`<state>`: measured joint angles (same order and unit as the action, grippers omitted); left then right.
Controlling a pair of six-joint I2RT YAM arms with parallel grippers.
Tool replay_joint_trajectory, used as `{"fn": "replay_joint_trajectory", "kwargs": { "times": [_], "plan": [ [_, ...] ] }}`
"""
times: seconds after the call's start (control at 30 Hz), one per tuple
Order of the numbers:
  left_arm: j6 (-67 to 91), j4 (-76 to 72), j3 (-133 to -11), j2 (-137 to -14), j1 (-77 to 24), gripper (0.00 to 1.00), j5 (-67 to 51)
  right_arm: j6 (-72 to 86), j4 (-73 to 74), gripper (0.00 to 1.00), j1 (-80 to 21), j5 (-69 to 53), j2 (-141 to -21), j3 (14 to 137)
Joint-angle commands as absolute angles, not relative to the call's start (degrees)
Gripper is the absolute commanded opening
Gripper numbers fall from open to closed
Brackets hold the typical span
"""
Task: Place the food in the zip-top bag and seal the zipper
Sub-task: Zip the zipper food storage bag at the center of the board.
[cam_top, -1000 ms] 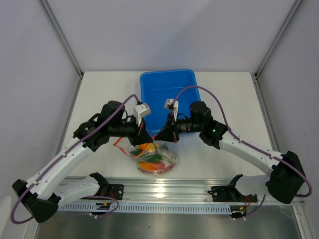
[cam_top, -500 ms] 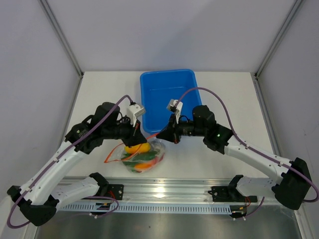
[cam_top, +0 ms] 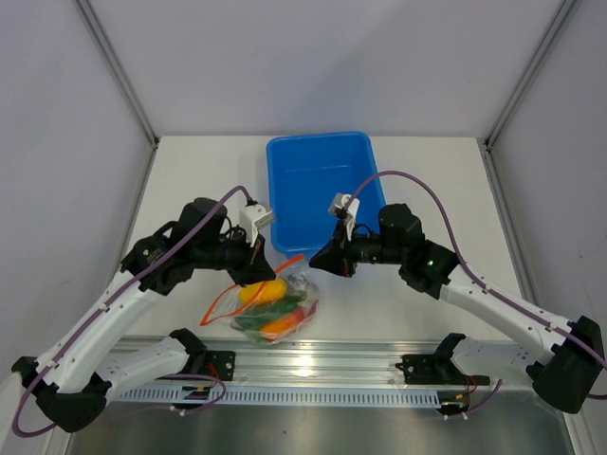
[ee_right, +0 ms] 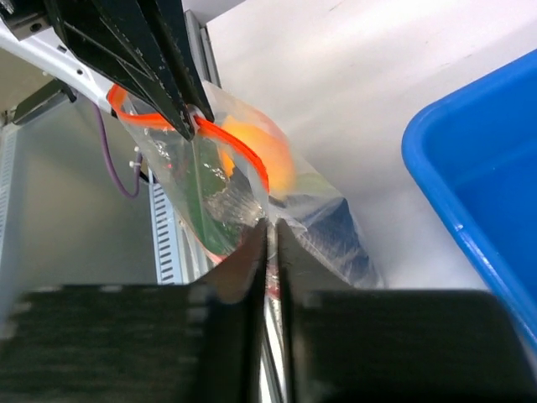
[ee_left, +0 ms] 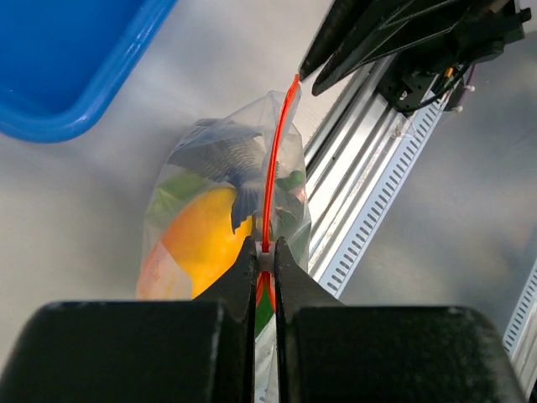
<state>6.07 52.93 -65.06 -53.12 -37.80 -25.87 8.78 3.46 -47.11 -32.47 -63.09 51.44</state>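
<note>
Dragging the zip-top bag (cam_top: 285, 313) toward 7 o'clock, L gripper (ee_left: 264, 254) pinches the zipper (ee_left: 274, 159), R gripper (ee_right: 268, 235) shut at its 2 o'clock end; food (ee_left: 201, 243) in, seal not yet done.

Clear bag (cam_top: 273, 309) has red-orange zipper (ee_left: 273, 168); tub (cam_top: 318, 180) is blue.

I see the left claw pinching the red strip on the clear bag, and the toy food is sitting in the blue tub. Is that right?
Not quite. The left gripper does pinch the zipper of the zip-top bag. But the food is inside that bag, not in the blue tub. The left wrist view shows it through the clear plastic.
</note>
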Motion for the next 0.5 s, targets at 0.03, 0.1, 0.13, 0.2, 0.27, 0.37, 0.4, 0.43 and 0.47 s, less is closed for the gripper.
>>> {"fn": "replay_joint_trajectory", "kwargs": {
  "times": [0.03, 0.1, 0.13, 0.2, 0.27, 0.37, 0.4, 0.43, 0.47],
  "plan": [
    [6.1, 50.2, -65.9, -51.3, -37.8, 0.0, -30.8, 3.4, 8.3, 0.31, -46.9, -36.5, -61.4, 53.8],
    [6.2, 49.4, -65.4, -51.0, -37.9, 0.01, -32.3, 0.5, 12.1, 0.41, -46.8, -38.0, -63.1, 56.7],
    [6.3, 48.8, -65.3, -50.8, -37.8, 0.01, -32.9, 0.3, 13.3, 0.42, -46.9, -38.5, -63.9, 57.6],
    [6.5, 48.3, -64.7, -50.7, -37.8, 0.01, -33.6, -2.4, 15.3, 0.47, -46.9, -39.7, -66.3, 60.3],
    [6.8, 47.8, -64.6, -50.8, -37.8, 0.01, -34.3, -3.1, 15.7, 0.48, -46.8, -41.0, -68.0, 61.8],
    [7.1, 46.9, -63.8, -50.5, -37.8, 0.01, -35.3, -4.0, 14.6, 0.5, -46.8, -43.0, -70.8, 63.3],
    [7.2, 46.8, -63.8, -50.4, -37.9, 0.0, -35.7, -4.3, 14.5, 0.5, -46.8, -43.7, -72.4, 63.6],
    [7.5, 46.5, -63.5, -50.2, -37.8, 0.01, -35.7, -4.7, 14.4, 0.51, -46.8, -44.7, -73.3, 64.5],
    [7.5, 46.4, -63.6, -50.2, -37.9, 0.01, -35.9, -4.7, 14.7, 0.52, -46.8, -45.1, -74.2, 65.1]
  ]
}}
